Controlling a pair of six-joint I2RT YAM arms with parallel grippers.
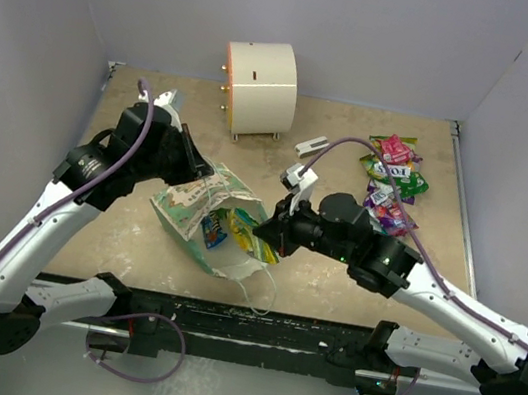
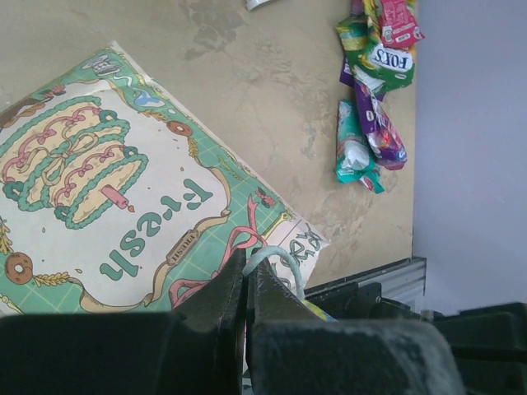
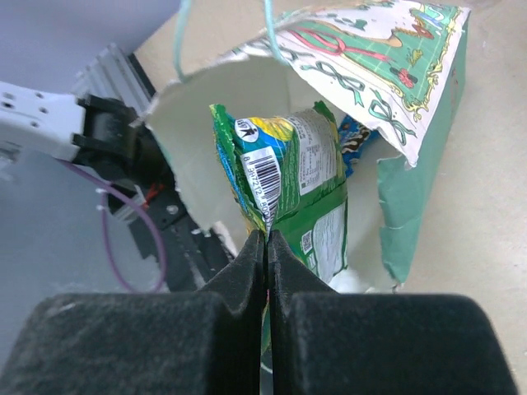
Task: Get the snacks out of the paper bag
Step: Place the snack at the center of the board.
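Step in hand: extraction of one packet. The right gripper (image 3: 266,239) is clenched on the lower edge of a green packet (image 3: 288,177) at the mouth of the paper bag (image 1: 186,207). The bag lies on its side at the centre of the table (image 1: 320,288), mouth toward 5 o'clock. The left gripper (image 2: 245,267) is clenched on the bag's cord handle, apparently anchoring it. Snacks (image 1: 394,179) already out lie piled at 2 o'clock. Next move: draw the green packet clear of the mouth (a blue packet (image 3: 356,138) sits behind it), carry it toward the pile, then release.
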